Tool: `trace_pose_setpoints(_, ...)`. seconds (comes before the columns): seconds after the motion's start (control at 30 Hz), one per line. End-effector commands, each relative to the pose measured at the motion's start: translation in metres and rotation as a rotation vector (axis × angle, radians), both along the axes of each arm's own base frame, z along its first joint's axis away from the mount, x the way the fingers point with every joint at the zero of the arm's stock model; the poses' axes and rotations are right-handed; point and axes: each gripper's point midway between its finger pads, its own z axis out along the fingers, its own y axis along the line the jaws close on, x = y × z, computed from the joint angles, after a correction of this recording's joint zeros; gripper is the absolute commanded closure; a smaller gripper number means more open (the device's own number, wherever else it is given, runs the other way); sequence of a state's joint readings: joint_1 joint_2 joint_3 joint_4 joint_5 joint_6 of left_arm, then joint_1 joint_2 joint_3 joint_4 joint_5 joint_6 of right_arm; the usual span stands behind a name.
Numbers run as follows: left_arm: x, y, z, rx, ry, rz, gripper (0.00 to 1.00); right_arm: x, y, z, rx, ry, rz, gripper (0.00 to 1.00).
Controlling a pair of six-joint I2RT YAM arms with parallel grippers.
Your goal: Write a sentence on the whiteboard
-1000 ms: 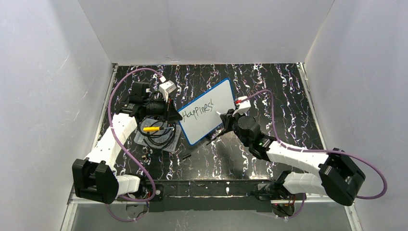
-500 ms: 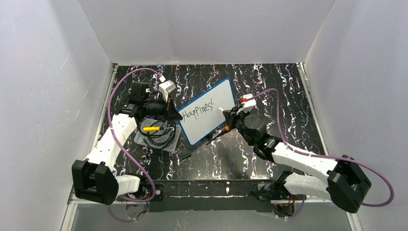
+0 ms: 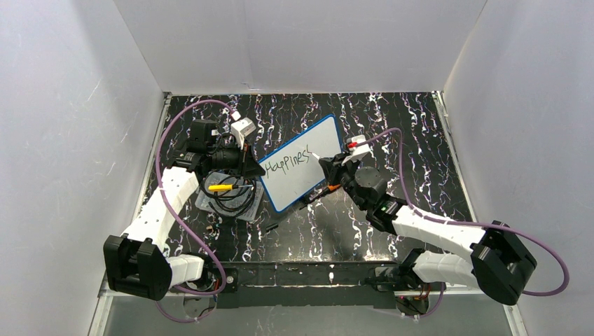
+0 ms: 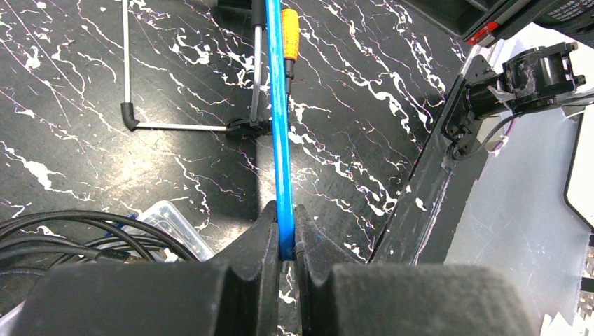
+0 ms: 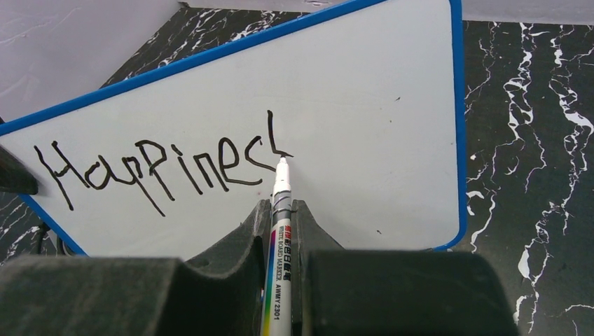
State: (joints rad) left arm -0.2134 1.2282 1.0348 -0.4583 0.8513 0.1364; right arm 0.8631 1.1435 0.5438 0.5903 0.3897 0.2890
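Two arms share the work. The left gripper [image 4: 282,218] is clamped on the blue rim of the whiteboard [image 3: 301,171], holding it propped up at a tilt over the middle of the black marbled tabletop [image 3: 406,133]. Left of the board sit a clear tray [image 3: 210,204] and a coil of black cable [image 3: 231,196]. The right gripper [image 5: 280,210] is clenched around a whiteboard marker [image 5: 278,241], which points up the frame toward the board face.

Progress: the sentence [image 5: 161,168] is only begun. One word, reading roughly "Happines", runs across the left and centre of the board in the right wrist view. Its last letter is an angular, apparently unfinished stroke, and the marker tip rests at the end of that stroke. The lower band and right side of the board are blank, so the end of this word and all further words seem still to be written. About a third of the task looks done.

Change since half a second ago, seen from above: the marker tip has shifted toward the upper left, back onto the last stroke, and the right arm's elbow has drawn slightly inward. The board and left arm are unmoved. No new lettering can be made out at that size.
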Motion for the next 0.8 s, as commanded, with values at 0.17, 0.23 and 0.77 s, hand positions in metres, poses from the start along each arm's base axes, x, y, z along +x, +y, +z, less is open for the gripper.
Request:
trace_pose_setpoints(0.17, -0.015, -0.009, 0.024, -0.072, -0.061, -0.077, 1.0, 0.012, 0.006, 0.028, 0.064, -0.065, -0.025, 0.99)
trace_pose_setpoints(0.23, -0.016, -0.009, 0.024, -0.073, -0.06, -0.077, 1.0, 0.013, 0.005, 0.027, 0.064, -0.066, -0.035, 0.99)
trace_pose_setpoints(0.77, -0.016, -0.01, 0.025, -0.074, -0.062, -0.08, 1.0, 0.013, 0.001, 0.004, 0.009, -0.023, -0.048, 0.99)
